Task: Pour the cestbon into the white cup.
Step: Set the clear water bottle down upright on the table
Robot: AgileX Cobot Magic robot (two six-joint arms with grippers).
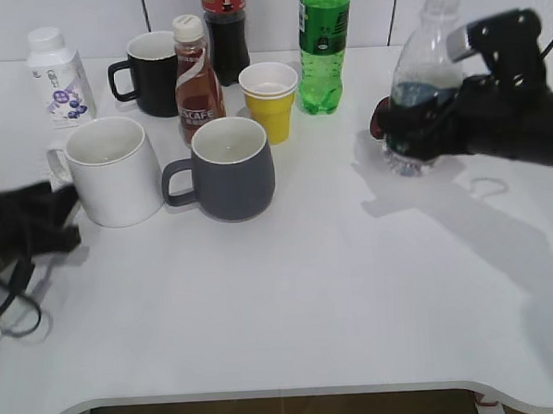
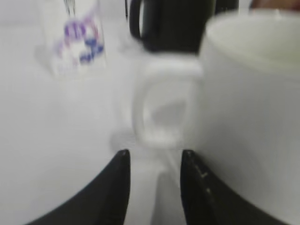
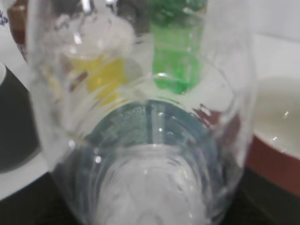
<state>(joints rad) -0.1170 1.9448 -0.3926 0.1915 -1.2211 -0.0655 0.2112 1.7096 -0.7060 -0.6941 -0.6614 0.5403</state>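
Three handled ceramic mugs stand on the white surface (image 1: 291,299): one large plain white mug (image 1: 112,171), one dark grey mug (image 1: 226,169) and one black mug (image 1: 149,75). One yellow paper cup with a white inside (image 1: 270,100). Five bottles: one small clear plastic water bottle with a dark green label (image 1: 421,93), one tall bright green soda bottle (image 1: 324,45), one brown Nescafe bottle (image 1: 197,81), one dark cola bottle (image 1: 225,29) and one small white bottle with a purple-printed label (image 1: 57,77). Two black robot arms.
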